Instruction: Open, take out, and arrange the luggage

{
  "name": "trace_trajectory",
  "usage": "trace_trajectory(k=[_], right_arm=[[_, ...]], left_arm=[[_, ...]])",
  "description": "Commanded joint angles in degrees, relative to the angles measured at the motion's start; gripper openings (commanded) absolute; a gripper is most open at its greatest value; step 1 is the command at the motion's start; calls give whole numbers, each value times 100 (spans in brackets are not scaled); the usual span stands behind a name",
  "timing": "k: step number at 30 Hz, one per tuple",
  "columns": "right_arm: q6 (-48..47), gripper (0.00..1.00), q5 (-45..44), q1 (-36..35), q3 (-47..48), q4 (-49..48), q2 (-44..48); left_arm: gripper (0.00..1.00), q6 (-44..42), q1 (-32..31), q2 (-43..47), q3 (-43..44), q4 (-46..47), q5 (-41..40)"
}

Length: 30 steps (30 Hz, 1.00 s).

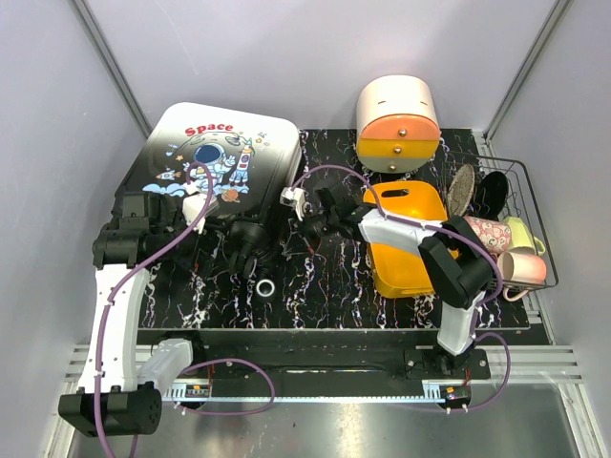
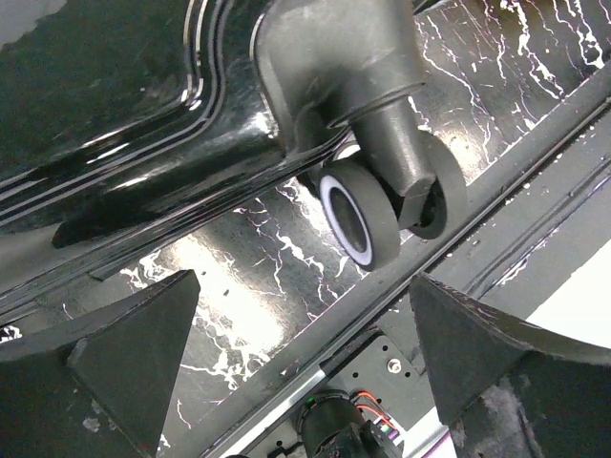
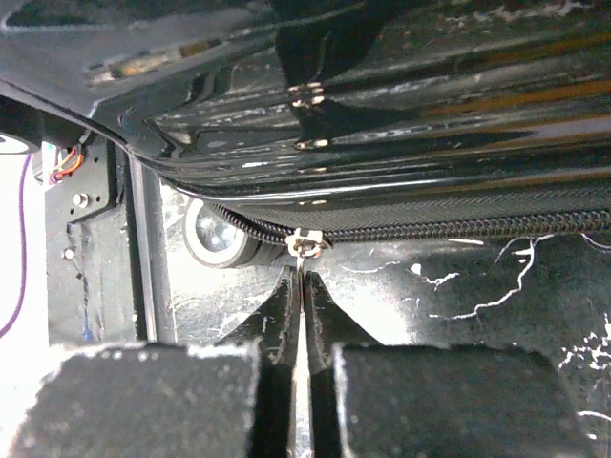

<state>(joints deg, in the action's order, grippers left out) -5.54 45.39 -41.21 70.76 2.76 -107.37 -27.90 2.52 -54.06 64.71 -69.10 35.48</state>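
The luggage (image 1: 215, 153) lies flat at the back left of the marbled mat, with the astronaut and red "Space" print facing up. My left gripper (image 1: 241, 250) is open and empty at its near edge. In the left wrist view its jaws (image 2: 301, 281) stand wide apart just short of a caster wheel (image 2: 358, 215). My right gripper (image 1: 307, 223) reaches left to the luggage's right side. In the right wrist view it (image 3: 303, 277) is shut on the metal zipper pull (image 3: 304, 244) of the closed zipper, with another wheel (image 3: 215, 234) to its left.
A white-and-orange drawer box (image 1: 398, 124) stands at the back. An orange tray (image 1: 406, 239) lies under my right forearm. A wire rack (image 1: 520, 176) at the right holds cups (image 1: 520, 267) and plates. Grey walls close in both sides.
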Motion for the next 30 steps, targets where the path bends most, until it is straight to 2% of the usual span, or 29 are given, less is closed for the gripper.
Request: trace_trajectory(k=[1, 5, 9, 12, 14, 18, 19, 22, 30], right_arm=[[-193, 0, -450, 8, -150, -48, 550], [-289, 0, -1372, 69, -72, -65, 700], [-395, 0, -2505, 245, 112, -495, 736], [-290, 0, -2823, 507, 385, -645, 534], [-229, 0, -2869, 649, 719, -637, 393], [-201, 0, -2799, 816, 1036, -628, 156], [-228, 0, -2729, 816, 1045, -628, 138], [-228, 0, -2430, 816, 1036, -637, 103], [-386, 0, -2175, 808, 966, -734, 181]], left_arm=[[98, 223, -15, -34, 77, 336, -200], [98, 364, -15, -96, 130, 362, -340], [99, 452, 20, -218, 270, 310, -358], [99, 286, 133, -481, 585, 99, -323], [99, 189, 379, -736, 1252, -103, -245], [99, 100, 1756, -2007, 2974, -542, 414], [99, 161, 1926, -2255, 3665, -630, 511], [99, 653, 2261, -3126, 4678, -352, 530], [99, 1892, 2331, -4347, 5051, 1574, -287]])
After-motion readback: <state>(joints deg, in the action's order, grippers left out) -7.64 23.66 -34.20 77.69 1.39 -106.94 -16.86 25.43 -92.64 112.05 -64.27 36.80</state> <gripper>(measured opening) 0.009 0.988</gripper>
